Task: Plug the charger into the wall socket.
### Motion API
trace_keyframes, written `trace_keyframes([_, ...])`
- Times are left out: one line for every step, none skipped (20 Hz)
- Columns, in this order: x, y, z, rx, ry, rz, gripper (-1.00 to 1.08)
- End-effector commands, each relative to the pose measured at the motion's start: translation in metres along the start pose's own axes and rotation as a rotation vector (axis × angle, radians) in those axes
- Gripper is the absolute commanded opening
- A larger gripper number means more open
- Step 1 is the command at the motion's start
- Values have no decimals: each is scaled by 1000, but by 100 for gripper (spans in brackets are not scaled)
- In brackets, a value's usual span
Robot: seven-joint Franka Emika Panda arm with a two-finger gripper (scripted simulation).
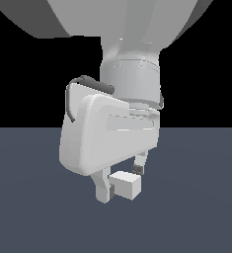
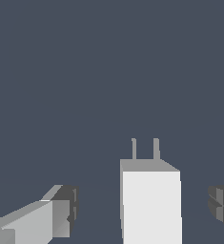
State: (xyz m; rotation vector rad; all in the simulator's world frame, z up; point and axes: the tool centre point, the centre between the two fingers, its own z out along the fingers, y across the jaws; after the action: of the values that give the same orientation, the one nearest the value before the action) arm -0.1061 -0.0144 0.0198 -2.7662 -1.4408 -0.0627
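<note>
Fingertips (image 2: 61, 217) frame the wrist view, spread apart on either side of the charger (image 2: 151, 205) with open floor visible in both gaps, so I read the gripper (image 1: 123, 182) as open and not clamped on anything. From my console the charger sits between the jaws, low over the dark floor (image 1: 38, 207); whether it rests on that floor I cannot tell. I judge it a light, rigid block with smooth, possibly slippery faces; I would grip the two broad flat sides near mid-body, well clear of the thin prongs (image 2: 145, 148), which look easiest to knock out of line. The wrist view alone shows both prongs pointing away from the camera. The exterior view alone shows the hand's height and tilt. The wall socket appears in neither view.
</note>
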Motion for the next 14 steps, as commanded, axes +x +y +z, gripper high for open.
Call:
trace_keyframes([0, 1, 6, -1, 0, -1, 100])
trace_keyframes([0, 1, 7, -1, 0, -1, 100])
trace_keyframes([0, 1, 8, -1, 0, -1, 100])
trace_keyframes([0, 1, 8, -1, 0, -1, 100])
trace_keyframes([0, 1, 8, -1, 0, -1, -100])
trace_keyframes([0, 1, 8, -1, 0, -1, -100])
trace_keyframes([0, 1, 8, -1, 0, -1, -100])
trace_keyframes([0, 1, 8, -1, 0, -1, -100])
trace_keyframes([0, 1, 8, -1, 0, -1, -100])
trace_keyframes([0, 1, 8, -1, 0, -1, -100])
trace_keyframes([0, 1, 8, -1, 0, -1, -100])
trace_keyframes([0, 1, 8, -1, 0, -1, -100])
trace_keyframes([0, 1, 8, -1, 0, -1, -100])
trace_keyframes([0, 1, 8, -1, 0, -1, -100])
